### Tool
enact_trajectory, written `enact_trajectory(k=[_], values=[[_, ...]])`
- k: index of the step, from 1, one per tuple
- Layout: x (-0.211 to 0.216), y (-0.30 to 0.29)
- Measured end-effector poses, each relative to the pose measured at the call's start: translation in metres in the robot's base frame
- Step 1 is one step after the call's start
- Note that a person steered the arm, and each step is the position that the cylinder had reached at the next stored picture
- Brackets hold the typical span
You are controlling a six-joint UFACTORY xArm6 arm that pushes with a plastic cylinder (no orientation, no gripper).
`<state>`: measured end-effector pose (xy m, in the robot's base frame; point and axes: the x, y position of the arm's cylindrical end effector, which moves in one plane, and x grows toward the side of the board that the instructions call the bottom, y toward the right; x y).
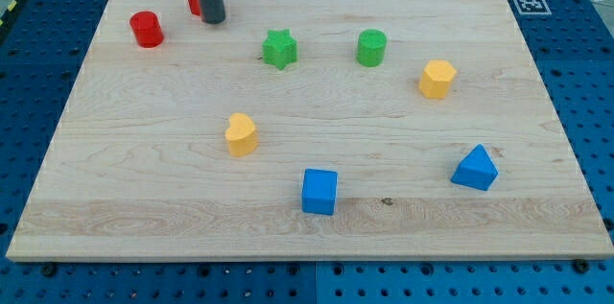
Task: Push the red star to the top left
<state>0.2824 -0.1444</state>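
Standing upright at the far left, my tip [214, 20] touches the red star [195, 2], mostly hidden behind the rod; no fingers here, just a bare rod. Red cylinder [147, 30] sits just left. Wooden tabletop [144, 179], blue pegboard [585, 103] around.

The pale wooden desk [317, 165] carries eight blocks. Far left stands a red cylinder [147, 30]; just right of it a red block [195, 2], mostly hidden behind the rod. A green star [279, 49] and green cylinder [371, 47] sit mid-far, a yellow hexagon [436, 80] farther right. Nearer lie a yellow heart [241, 135], a blue cube [319, 192] and a blue wedge-like block [476, 168].
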Motion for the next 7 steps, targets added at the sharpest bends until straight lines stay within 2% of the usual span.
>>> enact_trajectory(k=[2,3,4,5,7], values=[[0.008,-0.008],[0.022,0.001],[0.019,0.03],[0.012,0.041],[-0.028,0.031]])
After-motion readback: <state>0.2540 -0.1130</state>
